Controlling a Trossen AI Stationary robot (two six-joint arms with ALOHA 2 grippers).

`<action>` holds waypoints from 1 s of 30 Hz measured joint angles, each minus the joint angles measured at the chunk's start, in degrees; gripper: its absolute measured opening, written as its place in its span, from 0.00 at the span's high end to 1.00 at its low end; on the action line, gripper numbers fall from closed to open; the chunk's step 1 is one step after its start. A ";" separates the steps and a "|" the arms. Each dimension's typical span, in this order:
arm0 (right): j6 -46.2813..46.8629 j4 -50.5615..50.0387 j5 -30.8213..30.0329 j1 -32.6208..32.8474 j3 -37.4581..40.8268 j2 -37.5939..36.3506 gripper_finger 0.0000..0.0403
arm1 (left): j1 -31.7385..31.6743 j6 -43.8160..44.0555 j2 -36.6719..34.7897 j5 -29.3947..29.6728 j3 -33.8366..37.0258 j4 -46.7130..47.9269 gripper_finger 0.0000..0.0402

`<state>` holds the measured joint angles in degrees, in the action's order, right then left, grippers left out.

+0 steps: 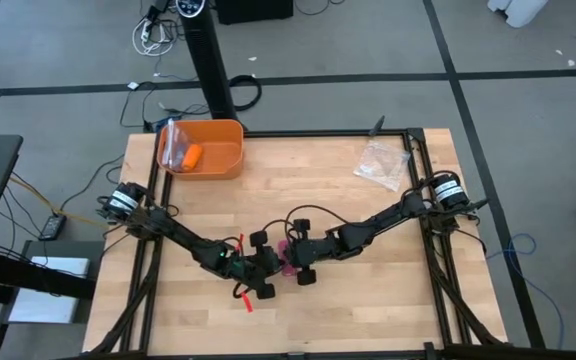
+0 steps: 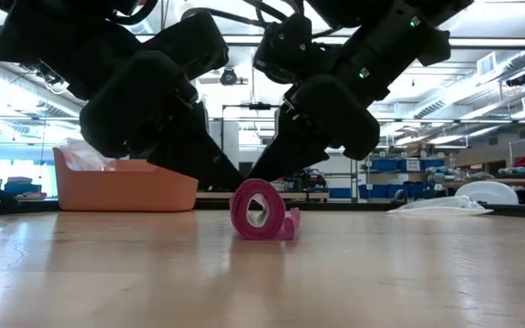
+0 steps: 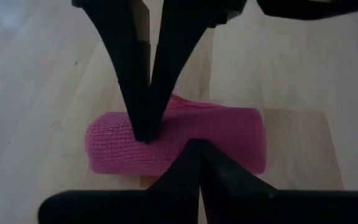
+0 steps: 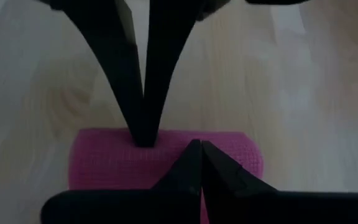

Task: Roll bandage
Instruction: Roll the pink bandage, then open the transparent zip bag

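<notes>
Rolled bandage (image 2: 261,210) on the tabletop (image 2: 262,273); left tool (image 3: 194,149) and right tool (image 4: 194,149), both fully closed and gripping nothing, press their tips onto its top from opposite sides.

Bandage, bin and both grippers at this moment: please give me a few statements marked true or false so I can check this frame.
1. The bandage is rolled into a small pink cylinder on the table. True.
2. The left gripper is wide open above the bandage. False: it is shut, its tip down against the roll.
3. The right gripper is shut and meets the bandage from the other side. True.
4. The orange bin is empty. False: a small orange object lies inside it.
5. The clear plastic bag lies under the bandage. False: it lies apart, near the table's far right corner.
</notes>
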<state>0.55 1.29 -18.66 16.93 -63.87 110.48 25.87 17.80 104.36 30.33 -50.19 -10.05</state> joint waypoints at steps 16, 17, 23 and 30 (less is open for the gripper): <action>10.42 -6.59 -3.81 3.20 3.45 -0.48 1.00 | 0.02 2.02 -0.06 0.98 0.09 -4.47 0.98; 10.82 -7.20 -4.02 3.35 3.49 -0.46 1.00 | 0.01 1.98 -0.06 1.01 0.09 -5.10 0.98; 13.93 -11.62 -2.75 4.30 3.77 0.09 1.00 | -0.82 2.06 0.07 1.15 0.09 -7.72 0.98; 17.22 -12.79 -2.51 4.82 3.82 -0.53 1.00 | -1.11 1.85 0.83 1.83 0.11 -11.76 0.98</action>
<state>17.78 -11.51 -21.17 21.75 -60.05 109.94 24.76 19.65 105.19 32.16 -50.09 -21.81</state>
